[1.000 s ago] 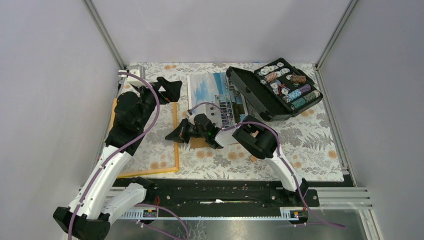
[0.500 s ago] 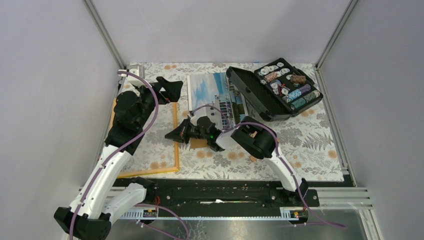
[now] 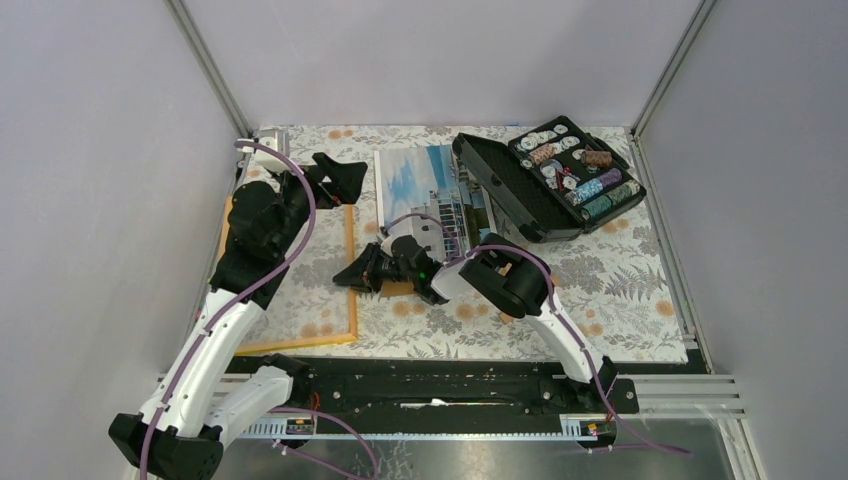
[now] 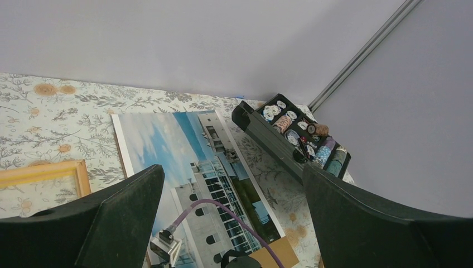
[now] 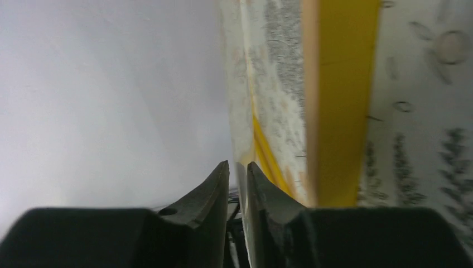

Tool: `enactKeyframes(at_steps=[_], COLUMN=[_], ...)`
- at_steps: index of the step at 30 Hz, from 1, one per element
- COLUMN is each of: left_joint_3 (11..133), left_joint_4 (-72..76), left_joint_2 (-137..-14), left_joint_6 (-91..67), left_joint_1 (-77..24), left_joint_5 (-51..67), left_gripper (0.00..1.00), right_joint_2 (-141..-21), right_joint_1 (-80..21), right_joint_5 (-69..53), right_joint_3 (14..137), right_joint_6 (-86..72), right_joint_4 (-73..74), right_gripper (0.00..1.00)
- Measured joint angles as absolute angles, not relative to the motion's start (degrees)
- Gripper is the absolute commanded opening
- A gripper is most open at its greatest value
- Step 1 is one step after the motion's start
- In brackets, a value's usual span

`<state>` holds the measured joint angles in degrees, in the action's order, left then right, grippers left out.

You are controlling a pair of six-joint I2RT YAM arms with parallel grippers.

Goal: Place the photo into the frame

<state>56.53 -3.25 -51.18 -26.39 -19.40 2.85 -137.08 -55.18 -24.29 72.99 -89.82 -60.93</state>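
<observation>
The orange-yellow frame (image 3: 300,343) lies flat at the left of the table; its corner (image 4: 50,170) shows in the left wrist view. The photo (image 3: 420,180) of a white building under blue sky lies face up behind the middle (image 4: 167,139). My left gripper (image 3: 335,178) hangs wide open and empty (image 4: 232,167) between frame and photo. My right gripper (image 3: 350,272) lies low, pointing left at the frame's right border (image 5: 340,100). Its jaws (image 5: 238,164) stand a narrow slit apart. A pale thin strip shows in the slit; I cannot tell whether it is touched.
A brown board (image 3: 400,288) lies under the right wrist, its corner (image 4: 279,251) beside the photo's near end. An open black case of chips (image 3: 550,185) stands at the back right, close to the photo's right edge. Walls close in on three sides.
The right gripper's jaws have parted from shut to a narrow slit, and its tips have dropped slightly toward the near side. The left arm has not moved.
</observation>
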Motion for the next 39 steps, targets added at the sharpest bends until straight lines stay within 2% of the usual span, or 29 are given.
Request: enactKeyframes(at_steps=[5,11,17,26,33,39], left_joint_3=[56.5,56.5,56.5,56.5,56.5,56.5], left_joint_4=[-3.2,-3.1,-3.1,-3.1,-3.0,-3.0], left_joint_2=[-51.4,-52.2,-52.3,-53.1,-53.5,-53.9], left_joint_6=[-26.7,-27.1,-27.5,-28.4,-29.0,-29.5], left_joint_1=[-19.3,-19.2,-19.0,-18.2,-16.9,-16.9], left_joint_5=[3.1,3.7,4.3,5.5,6.3,6.7], left_gripper=[0.99,0.99,0.99,0.99,0.99,0.99], right_joint_2=[-136.0,-134.5,-134.5,-132.6,-132.1,-128.0], right_joint_1=[-55.2,-55.2,-55.2,-56.2,-56.4,-56.3], right_joint_5=[-23.9,-23.6,-21.5,-13.2,-5.5,-1.0], right_joint_3=[73.6,77.9,84.9,88.5,92.7,86.8], right_joint_6=[-82.5,-74.1,-67.8,-64.8,-64.0,-62.7], right_joint_4=[-51.6,-43.3,-31.7,-21.1,-10.6,-11.4], right_gripper=[0.51,0.56,0.69,0.88,0.91,0.86])
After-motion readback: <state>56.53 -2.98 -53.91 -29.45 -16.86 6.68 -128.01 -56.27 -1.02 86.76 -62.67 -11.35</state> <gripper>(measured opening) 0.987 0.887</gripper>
